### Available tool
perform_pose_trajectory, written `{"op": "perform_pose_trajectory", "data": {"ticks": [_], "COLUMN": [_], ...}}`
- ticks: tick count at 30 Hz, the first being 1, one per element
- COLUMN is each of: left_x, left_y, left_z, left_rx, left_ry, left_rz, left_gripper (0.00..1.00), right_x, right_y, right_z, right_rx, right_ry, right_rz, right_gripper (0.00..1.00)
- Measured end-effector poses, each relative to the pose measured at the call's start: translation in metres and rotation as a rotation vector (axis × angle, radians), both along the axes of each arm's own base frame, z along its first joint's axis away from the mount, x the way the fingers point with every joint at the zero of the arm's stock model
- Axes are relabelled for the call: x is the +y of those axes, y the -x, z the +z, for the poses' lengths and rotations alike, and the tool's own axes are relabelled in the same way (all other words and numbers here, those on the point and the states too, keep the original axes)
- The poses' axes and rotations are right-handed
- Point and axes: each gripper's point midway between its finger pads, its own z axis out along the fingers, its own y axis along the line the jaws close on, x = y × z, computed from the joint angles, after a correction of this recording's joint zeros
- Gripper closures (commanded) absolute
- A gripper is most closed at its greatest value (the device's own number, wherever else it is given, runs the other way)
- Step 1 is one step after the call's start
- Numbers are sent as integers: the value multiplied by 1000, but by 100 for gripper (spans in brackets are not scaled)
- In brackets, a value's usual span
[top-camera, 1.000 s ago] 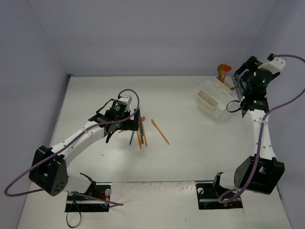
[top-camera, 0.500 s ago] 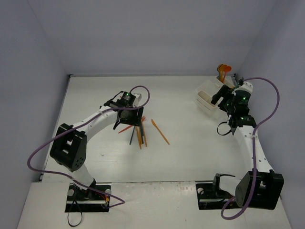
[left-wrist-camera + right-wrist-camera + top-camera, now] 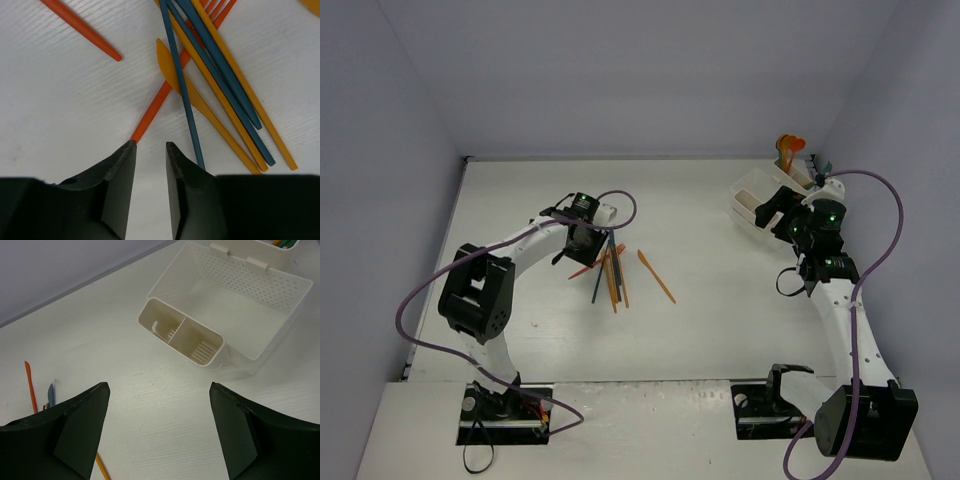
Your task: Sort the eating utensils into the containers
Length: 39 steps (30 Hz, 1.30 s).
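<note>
**A:** Mid-table, the left gripper point(image 3: 151, 145) sits low by the utensils point(image 3: 215, 75), jaws pinched to a sliver, nothing between them!
**B:** And the pile?
**A:** Orange and blue sticks crossed on the table point(image 3: 60, 100), one orange tip right at the jaws.
**B:** Other side?
**A:** Over there the right gripper point(image 3: 159, 385) gapes wide, empty, near the white bins point(image 3: 272, 297).

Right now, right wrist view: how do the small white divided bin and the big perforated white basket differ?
Small white divided plastic bin: two compartments, solid walls, slotted floor. Big perforated white plastic basket: one undivided space, hole-dotted walls, much wider. Both white, open-topped, nothing inside.
</note>
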Motion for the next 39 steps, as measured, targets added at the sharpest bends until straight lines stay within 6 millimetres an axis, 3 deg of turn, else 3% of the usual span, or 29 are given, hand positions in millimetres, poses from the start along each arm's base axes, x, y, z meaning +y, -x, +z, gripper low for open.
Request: {"op": "perform_pose_trajectory", "data": {"ticks": [4,9,12,17,20,32,39], "left_x": [2,6,3,1,1,11,32], "left_y": [0,-5,-12,-16,-17,-24,-36], "left_z": [-20,-31,-31,-31,-31,-29,-7], "left_rx": [37,50,40,29,23,-11,-105], "left_ry": [-28,-28,-17,-10,-12,-68,-162], "left_rz": [-44,-60,-62,-73,-79,-58,8], "left_gripper": [67,67,69,92,99,100,100], "right_x": [3,7,9,11,12,14,16], "right_y": [2,5,6,6,7,8,11], "right_z": [-4,-10,-11,-12,-12,-10,-15], "right_rx": [11,31,37,39,39,35,42], "right_ry": [-5,-10,-10,-10,-11,-16,-20], "right_rz": [14,30,39,51,57,68,76], "right_gripper": [21,20,20,19,19,18,18]}}
